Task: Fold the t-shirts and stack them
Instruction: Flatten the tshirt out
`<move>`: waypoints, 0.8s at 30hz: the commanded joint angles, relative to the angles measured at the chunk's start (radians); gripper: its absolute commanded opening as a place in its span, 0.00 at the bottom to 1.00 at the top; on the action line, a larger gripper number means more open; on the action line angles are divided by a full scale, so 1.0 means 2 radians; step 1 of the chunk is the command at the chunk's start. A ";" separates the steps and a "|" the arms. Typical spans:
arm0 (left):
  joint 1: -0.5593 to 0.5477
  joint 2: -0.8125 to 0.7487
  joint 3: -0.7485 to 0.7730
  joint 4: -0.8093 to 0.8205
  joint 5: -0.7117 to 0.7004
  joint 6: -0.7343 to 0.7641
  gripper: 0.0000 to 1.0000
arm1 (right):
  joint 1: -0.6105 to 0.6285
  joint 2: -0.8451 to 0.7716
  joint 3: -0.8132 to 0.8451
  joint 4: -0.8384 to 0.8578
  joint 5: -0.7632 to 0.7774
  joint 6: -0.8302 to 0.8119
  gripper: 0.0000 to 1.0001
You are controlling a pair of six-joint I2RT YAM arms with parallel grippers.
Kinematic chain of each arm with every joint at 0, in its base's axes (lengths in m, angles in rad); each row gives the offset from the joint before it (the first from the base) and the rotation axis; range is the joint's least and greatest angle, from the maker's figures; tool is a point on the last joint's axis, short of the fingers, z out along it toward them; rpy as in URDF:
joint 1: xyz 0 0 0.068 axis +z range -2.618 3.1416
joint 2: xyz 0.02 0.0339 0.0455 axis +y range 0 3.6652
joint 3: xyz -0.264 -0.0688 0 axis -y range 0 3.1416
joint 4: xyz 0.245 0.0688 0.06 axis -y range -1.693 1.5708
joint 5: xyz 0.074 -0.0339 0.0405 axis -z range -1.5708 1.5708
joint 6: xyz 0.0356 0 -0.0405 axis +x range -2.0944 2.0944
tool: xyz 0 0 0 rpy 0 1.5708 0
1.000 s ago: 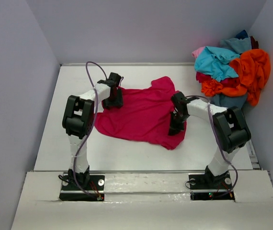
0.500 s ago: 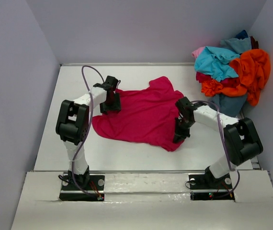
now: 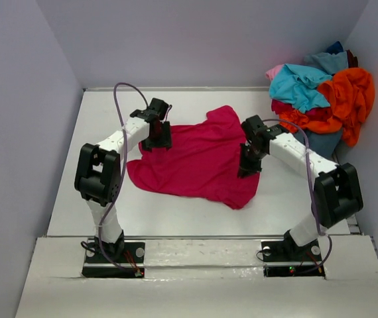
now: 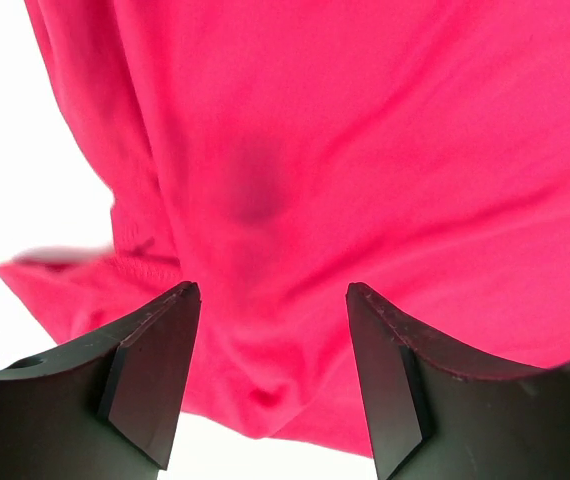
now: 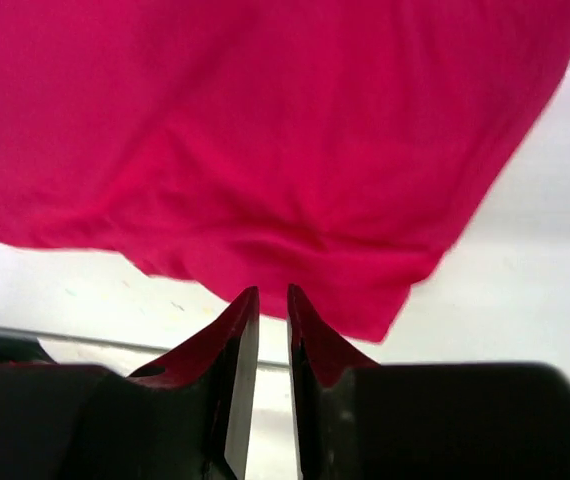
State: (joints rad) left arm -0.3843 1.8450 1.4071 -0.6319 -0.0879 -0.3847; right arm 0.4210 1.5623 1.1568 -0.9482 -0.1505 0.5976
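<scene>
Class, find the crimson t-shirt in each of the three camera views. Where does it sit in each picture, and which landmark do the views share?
Top external: the crimson t-shirt lies spread at the middle of the white table.
Left wrist: it fills most of the picture, all but the left edge.
Right wrist: it fills the upper two thirds.
Shared landmark: the white table, bare beside the shirt's edge in every view.

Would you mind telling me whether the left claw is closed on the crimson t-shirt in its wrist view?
No, the left claw is open, its two fingers standing well apart over the crimson t-shirt and pinching no cloth.
</scene>
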 commanded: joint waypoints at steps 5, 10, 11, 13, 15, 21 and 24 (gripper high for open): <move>0.025 0.071 0.145 -0.017 -0.013 0.017 0.72 | 0.005 0.121 0.200 0.015 0.054 -0.036 0.34; 0.060 0.124 0.214 -0.034 -0.006 0.018 0.72 | 0.005 0.200 0.355 -0.004 0.073 -0.056 0.39; 0.060 0.129 0.230 -0.035 0.000 0.016 0.72 | 0.005 0.213 0.378 -0.008 0.081 -0.059 0.39; 0.066 0.147 0.249 -0.040 0.000 0.016 0.72 | -0.014 0.250 0.433 -0.016 0.081 -0.059 0.39; 0.072 0.156 0.273 -0.045 -0.008 0.017 0.72 | -0.026 0.271 0.468 -0.021 0.079 -0.059 0.40; 0.088 0.180 0.312 -0.037 0.001 0.011 0.72 | -0.077 0.329 0.567 -0.014 0.045 -0.050 0.43; 0.088 0.203 0.357 -0.054 -0.009 0.012 0.72 | -0.084 0.355 0.596 -0.014 0.039 -0.048 0.44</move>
State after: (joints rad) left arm -0.2146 2.2257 2.0022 -0.7074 -0.0906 -0.3611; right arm 0.2848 2.2372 2.2505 -0.9714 -0.0479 0.4976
